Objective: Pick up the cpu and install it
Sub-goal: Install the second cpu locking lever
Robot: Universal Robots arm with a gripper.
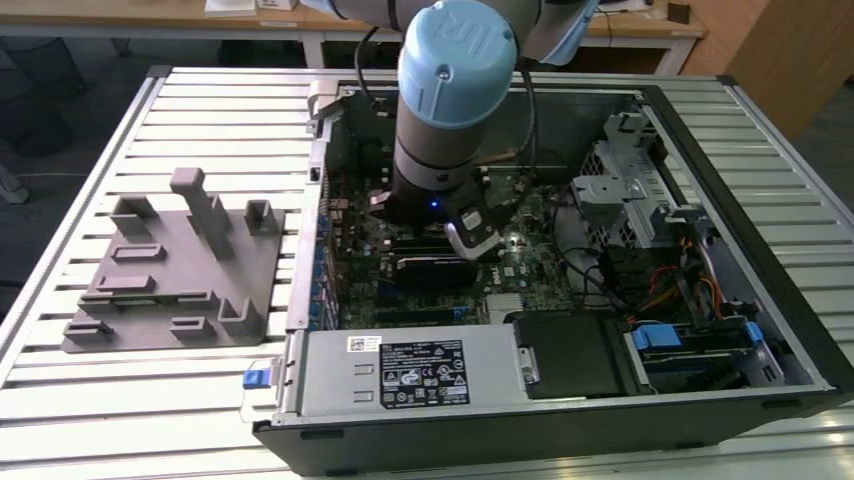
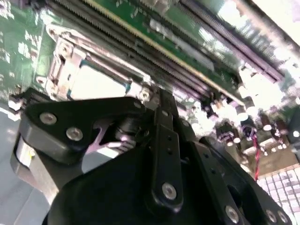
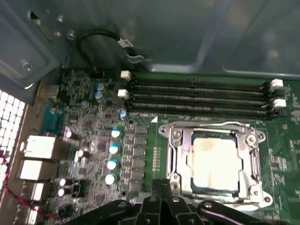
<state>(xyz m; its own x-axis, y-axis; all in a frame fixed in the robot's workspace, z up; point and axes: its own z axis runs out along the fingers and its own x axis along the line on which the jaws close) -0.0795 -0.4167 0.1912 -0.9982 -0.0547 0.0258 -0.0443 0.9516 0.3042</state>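
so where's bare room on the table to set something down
Bare slats of the table lie in front of the grey fixture, and behind it toward the far edge. Inside the computer case it is crowded: boards, cables, drive cages, and the arm over the motherboard.

1. Exterior view: even overhead room light, soft shadows inside the computer case.
2. Second wrist view: blurred, with blown-out glare on the motherboard.
3. First wrist view: dimmer, perhaps slightly soft; the cpu gleams palely.

You've got the cpu lying flat in the socket, silvery-white top up, framed by the metal bracket, beside the memory slots.
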